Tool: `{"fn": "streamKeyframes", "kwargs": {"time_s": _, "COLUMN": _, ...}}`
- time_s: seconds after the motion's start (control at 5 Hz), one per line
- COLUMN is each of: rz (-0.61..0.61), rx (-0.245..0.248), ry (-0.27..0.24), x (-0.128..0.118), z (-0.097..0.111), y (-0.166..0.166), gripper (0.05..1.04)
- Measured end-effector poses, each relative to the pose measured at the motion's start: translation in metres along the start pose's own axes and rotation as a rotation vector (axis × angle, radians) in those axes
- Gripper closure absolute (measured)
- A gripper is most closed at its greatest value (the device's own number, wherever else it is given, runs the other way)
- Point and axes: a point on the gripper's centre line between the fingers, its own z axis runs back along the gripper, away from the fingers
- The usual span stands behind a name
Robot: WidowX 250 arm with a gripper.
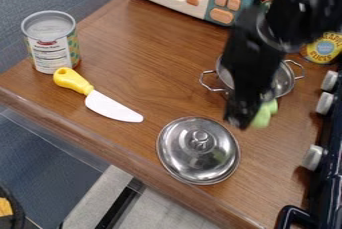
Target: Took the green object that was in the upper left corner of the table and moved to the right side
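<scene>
- The arm slants down across the pot.
- The gripper points down at the pot's near side, by the green object.
- Its grip cannot be told.

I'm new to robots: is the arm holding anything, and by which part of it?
It cannot be told: a light-green, rounded object shows beside the black end effector, partly hidden by it, and no clear grip is visible.
</scene>
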Motion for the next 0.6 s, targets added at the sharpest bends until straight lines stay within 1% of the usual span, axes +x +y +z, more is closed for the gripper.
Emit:
{"fn": "streamKeyframes", "kwargs": {"time_s": 0.2, "rz": -0.007, "rx": 0.025, "ry": -0.007, "x": -0.003, "z": -0.014, "y": 0.000, "gripper": 0.543}}
{"fn": "streamKeyframes", "kwargs": {"time_s": 0.4, "rz": 0.001, "rx": 0.055, "ry": -0.016, "x": 0.001, "z": -0.028, "y": -0.007, "gripper": 0.543}}
{"fn": "streamKeyframes", "kwargs": {"time_s": 0.6, "rz": 0.017, "rx": 0.069, "ry": -0.006, "x": -0.001, "z": -0.041, "y": -0.013, "gripper": 0.543}}
